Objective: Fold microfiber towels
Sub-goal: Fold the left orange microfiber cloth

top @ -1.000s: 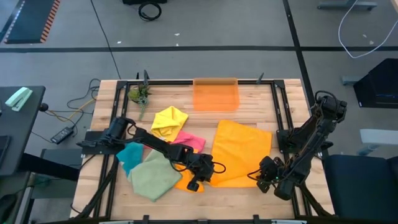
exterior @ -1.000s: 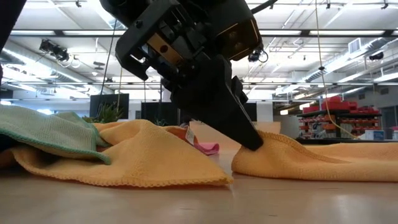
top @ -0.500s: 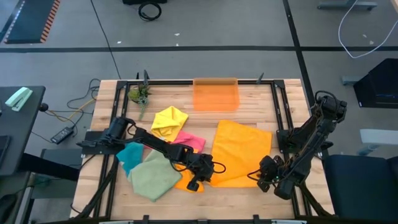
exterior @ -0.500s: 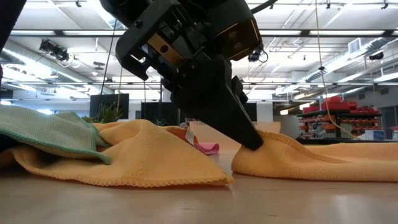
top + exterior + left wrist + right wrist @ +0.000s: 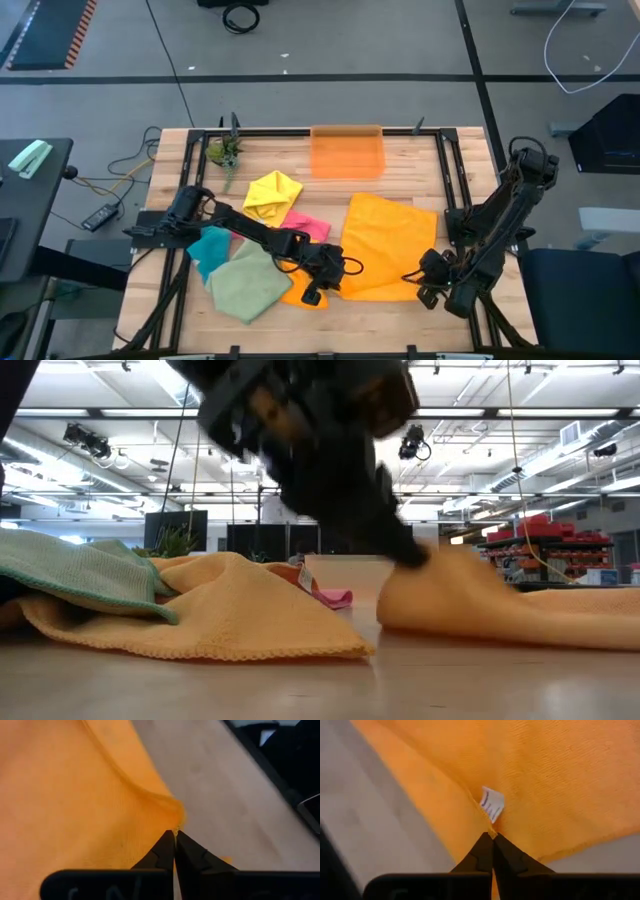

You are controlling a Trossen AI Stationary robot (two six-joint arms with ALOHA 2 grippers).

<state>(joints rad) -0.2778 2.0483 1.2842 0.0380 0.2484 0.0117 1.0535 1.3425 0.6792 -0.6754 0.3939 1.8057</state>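
Note:
An orange microfiber towel (image 5: 388,243) lies spread at the table's centre right. My left gripper (image 5: 337,275) is shut on its near left corner, and my right gripper (image 5: 419,284) is shut on its near right corner, beside a small white tag (image 5: 491,804). A sage green towel (image 5: 244,286) lies on a second orange towel (image 5: 240,615) at the near left. Teal (image 5: 208,246), pink (image 5: 306,226) and yellow (image 5: 272,193) towels lie behind them. My left gripper pinches the orange towel's near left corner (image 5: 176,821) between its two fingertips, slanting down from the left. The corner (image 5: 432,565) stands raised off the table in a hump; most of the rest of the towel lies flat. My right gripper pinches the towel's near right edge (image 5: 493,829) between its two fingertips, just below the white tag. How many layers it has, I cannot tell. The towel around the hold is lifted a little off the table.
A translucent orange bin (image 5: 347,152) stands at the far edge in the middle, a small plant (image 5: 222,152) at the far left corner. Black rails (image 5: 452,190) run along the table's sides. Bare wood shows along the near edge (image 5: 380,320).
My left gripper has begun to rise, still shut, and shows blurred in the low view. The orange towel's near left corner has come up with it into a taller hump, while most of the rest of the towel has stayed flat.

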